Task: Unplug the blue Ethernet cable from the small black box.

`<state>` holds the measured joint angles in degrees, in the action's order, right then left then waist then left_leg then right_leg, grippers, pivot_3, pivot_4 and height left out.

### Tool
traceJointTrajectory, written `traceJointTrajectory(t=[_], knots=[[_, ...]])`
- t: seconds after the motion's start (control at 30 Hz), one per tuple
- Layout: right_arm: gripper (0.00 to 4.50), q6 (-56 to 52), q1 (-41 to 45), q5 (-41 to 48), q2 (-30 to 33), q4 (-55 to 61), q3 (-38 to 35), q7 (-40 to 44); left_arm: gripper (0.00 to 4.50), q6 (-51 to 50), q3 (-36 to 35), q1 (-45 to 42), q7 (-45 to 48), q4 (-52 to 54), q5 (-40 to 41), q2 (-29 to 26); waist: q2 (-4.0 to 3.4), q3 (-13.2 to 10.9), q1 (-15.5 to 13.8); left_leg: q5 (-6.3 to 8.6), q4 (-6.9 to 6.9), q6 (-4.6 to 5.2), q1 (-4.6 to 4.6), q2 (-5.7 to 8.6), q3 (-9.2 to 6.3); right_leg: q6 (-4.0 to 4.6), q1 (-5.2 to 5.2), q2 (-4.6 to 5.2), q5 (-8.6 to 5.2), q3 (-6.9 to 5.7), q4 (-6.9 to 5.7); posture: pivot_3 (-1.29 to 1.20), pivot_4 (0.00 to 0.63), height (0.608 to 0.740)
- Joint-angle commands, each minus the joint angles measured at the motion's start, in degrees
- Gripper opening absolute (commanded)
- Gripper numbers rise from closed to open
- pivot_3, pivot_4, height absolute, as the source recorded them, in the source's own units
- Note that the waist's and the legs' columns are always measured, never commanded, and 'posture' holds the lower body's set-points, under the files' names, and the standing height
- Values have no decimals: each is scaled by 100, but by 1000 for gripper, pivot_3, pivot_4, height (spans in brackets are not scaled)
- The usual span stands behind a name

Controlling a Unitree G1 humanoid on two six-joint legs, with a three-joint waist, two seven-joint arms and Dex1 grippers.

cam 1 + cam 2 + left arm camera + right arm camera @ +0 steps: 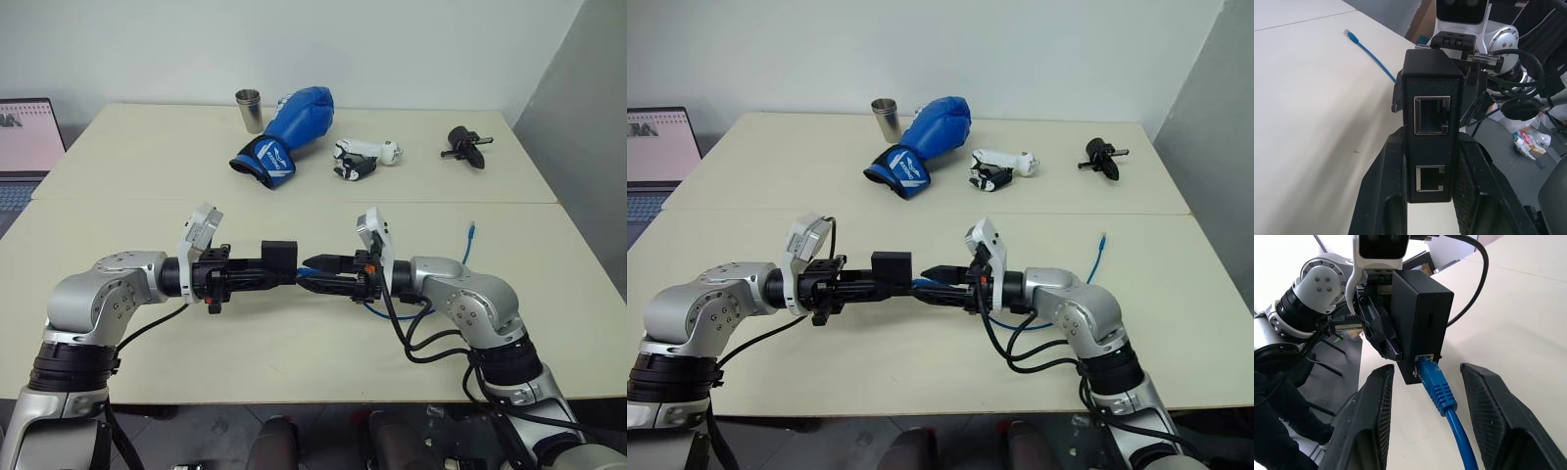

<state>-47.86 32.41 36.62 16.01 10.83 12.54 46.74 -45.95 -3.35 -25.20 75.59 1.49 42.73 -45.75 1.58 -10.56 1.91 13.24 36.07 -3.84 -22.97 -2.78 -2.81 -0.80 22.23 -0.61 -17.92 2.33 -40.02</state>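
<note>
Cable (1442, 394) is the thing to free, and it is still plugged into the box (278, 257), which hangs in the air above the near table (294, 343), between the two arms.

Starting from the left, the left gripper (257, 275) is clenched on the box, its fingers (1382, 196) pressing two opposite sides. That grip leaves two ports on one face bare and unplugged, and it seems meant to brace the box so a pull on the cord cannot drag it along.

Next to the right, the blue plug sits in a port low on the face turned toward the right gripper (318, 273). This one is released: in the right wrist view its fingers (1371, 421) stand either side of the plug boot with a gap on both sides, touching nothing. It looks lined up to close on the boot, not on the cord behind it, likely so that the pull runs straight out of the port.

Further right, the cord droops past the right arm and trails across the table, its free end (472, 231) lying flat and loose.

At the far table lie a cup (249, 110), a glove (289, 132) and two small tools, well apart from the work.
</note>
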Motion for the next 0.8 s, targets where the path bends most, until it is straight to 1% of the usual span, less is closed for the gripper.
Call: traceJointTrajectory(t=[0.03,0.23,0.33,0.5,0.53,0.57,0.63,0.8], knots=[[2272,53,109,43,32,92,-51,114,792,61,-61,-103,64,9,17,-16,0,0,0,0,0,0,0,0,0,0,0,0,0,0,0,0,150,740],[2272,20,119,66,1,93,-50,116,792,73,-54,-104,68,4,8,-2,0,0,0,0,0,0,0,0,0,0,0,0,0,0,0,0,150,740],[1744,-1,113,69,8,109,-36,124,792,79,-48,-91,54,10,6,19,0,0,1,0,0,0,0,0,0,0,0,0,0,0,0,0,150,740],[546,-13,117,42,40,139,10,140,792,86,-35,-86,34,14,-1,63,0,0,0,0,0,0,-1,0,0,0,0,0,0,0,0,0,150,740],[486,-14,119,39,48,147,19,141,792,88,-29,-89,28,12,-8,76,0,0,0,0,0,0,0,0,0,0,0,0,0,0,0,0,150,740],[153,-14,120,37,53,151,25,142,792,88,-26,-91,24,9,-13,85,0,0,0,0,0,0,0,0,0,0,0,0,0,0,0,0,150,740],[72,-18,127,25,78,171,49,153,792,93,-16,-95,24,7,-29,101,0,0,0,0,0,0,0,0,0,0,1,-1,0,0,0,0,150,740],[63,-26,141,7,122,195,94,186,792,113,-1,-126,36,-21,-84,146,0,0,0,0,0,0,-1,0,1,0,1,-1,0,0,1,0,150,740]])
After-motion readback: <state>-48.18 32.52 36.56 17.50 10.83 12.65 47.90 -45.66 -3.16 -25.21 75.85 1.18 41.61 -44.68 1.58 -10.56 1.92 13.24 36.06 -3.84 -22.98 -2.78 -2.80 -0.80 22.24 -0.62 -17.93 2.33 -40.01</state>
